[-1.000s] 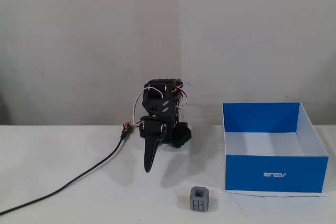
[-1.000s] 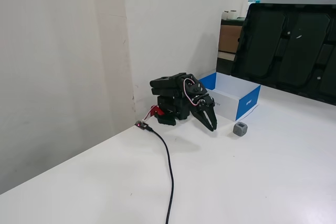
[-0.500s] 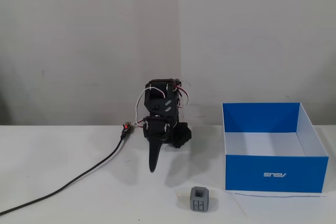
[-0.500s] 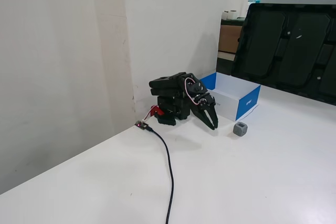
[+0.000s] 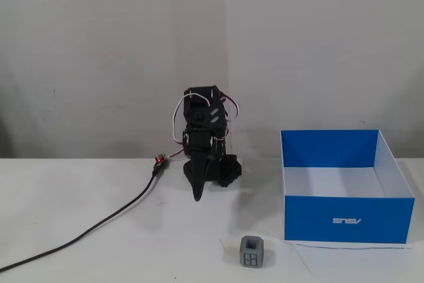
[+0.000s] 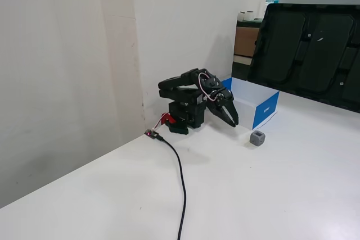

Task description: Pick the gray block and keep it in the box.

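Pointing down, the fingers [image 5: 197, 196] are together above the counter [image 5: 99, 230], apart from the gray block [image 5: 251, 251] beside the box [image 5: 344, 219].

Block [image 5: 251, 252] left-front of box [image 5: 344, 220]

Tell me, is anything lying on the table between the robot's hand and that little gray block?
No. In both fixed views, only bare white table separates the hand from the gray block. The box sits off to the side.
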Tool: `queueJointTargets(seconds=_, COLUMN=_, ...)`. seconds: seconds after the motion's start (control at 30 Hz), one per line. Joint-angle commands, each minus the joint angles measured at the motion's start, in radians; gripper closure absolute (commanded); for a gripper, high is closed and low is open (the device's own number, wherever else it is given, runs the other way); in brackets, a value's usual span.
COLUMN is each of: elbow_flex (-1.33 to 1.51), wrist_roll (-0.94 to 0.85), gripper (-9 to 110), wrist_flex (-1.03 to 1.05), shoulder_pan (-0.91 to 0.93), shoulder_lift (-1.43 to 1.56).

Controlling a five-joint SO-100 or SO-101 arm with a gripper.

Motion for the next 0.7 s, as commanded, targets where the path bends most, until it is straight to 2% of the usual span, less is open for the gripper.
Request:
queueJointTargets(seconds=0.0, elbow_flex=-0.184, wrist_roll=0.048, gripper=101, wrist_flex=-0.031, shoulder_pan=-0.038, shoulder_lift=-0.133)
queueJointTargets(seconds=0.37, elbow_flex=-0.515, wrist_roll=0.219, gripper=101, wrist_flex=-0.011, shoulder_pan=-0.107, shoulder_lift=-0.629)
queueJointTargets(seconds=0.67, elbow_flex=-0.681, wrist_roll=0.365, gripper=101, wrist_flex=0.020, shoulder_pan=-0.176, shoulder_lift=-0.874)
